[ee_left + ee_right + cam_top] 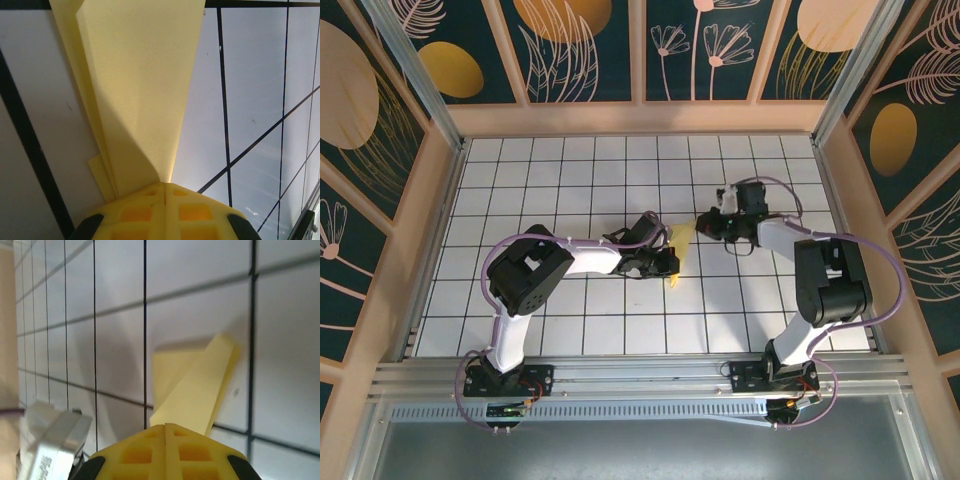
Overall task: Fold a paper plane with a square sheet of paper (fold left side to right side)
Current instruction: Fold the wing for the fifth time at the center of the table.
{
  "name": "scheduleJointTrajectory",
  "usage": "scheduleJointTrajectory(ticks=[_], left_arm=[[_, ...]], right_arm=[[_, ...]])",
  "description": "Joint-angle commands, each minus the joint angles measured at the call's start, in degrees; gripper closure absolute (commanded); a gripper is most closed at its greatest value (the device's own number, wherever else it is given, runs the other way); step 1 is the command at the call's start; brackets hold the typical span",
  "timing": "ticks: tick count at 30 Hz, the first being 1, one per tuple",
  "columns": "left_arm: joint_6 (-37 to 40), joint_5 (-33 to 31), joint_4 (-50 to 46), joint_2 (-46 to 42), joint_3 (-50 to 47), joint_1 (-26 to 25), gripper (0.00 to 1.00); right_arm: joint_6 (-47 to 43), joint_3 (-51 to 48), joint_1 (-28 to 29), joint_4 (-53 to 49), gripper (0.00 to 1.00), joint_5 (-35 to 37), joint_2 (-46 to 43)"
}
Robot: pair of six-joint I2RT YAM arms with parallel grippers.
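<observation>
- Top external view: the left arm reaches from its base at the near left across the table toward the middle, forearm pointing right.
- The left gripper lies at the centre of the white grid, touching the near end of the paper plane.
- From the left wrist camera, the left gripper has its yellow fingers pressed together, clamped on the narrow end of the paper plane.
- In that view the pale-yellow paper fans out wider away from the fingertips. Layered flaps show along its left edge, and a small corner pokes out low on the left.
- Seen from above, the paper plane is a slim strip. It runs at a slant between the two grippers, near end by the left gripper and far end by the right one.
- From the right wrist camera, the right gripper is likewise closed tight. A folded flap of the paper plane runs down into its fingertip seam, so it is clamped on the paper too.
- I cannot tell whether the paper touches the tiles.
- The right arm rises from the near right and bends back left toward the centre.
</observation>
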Motion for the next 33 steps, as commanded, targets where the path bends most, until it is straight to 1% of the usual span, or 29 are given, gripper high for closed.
scheduleJointTrajectory(ticks=[1, 4, 10, 25, 33], left_arm=[[0.86, -1.87, -8.35, 2.15, -1.92, -0.53, 1.00], [0.84, -1.95, -8.35, 2.00, -1.84, -0.53, 1.00], [0.82, -2.00, -8.44, 2.11, -1.84, -0.47, 1.00], [0.98, -1.95, -8.48, 2.08, -1.67, -0.52, 1.00], [1.08, -0.72, -7.58, 1.31, -0.72, -0.53, 1.00]], right_arm=[[5.17, -3.06, 2.63, 2.68, 1.00, -1.51, -0.30], [6.98, -4.63, 4.08, 4.08, 1.00, -0.86, -0.02], [8.55, -6.93, 5.25, 5.70, 1.00, -0.82, 0.93], [9.21, -7.86, 7.39, 5.86, 1.00, -0.49, 3.56], [7.17, -7.91, 8.10, 3.82, 1.00, 2.02, 6.15]])
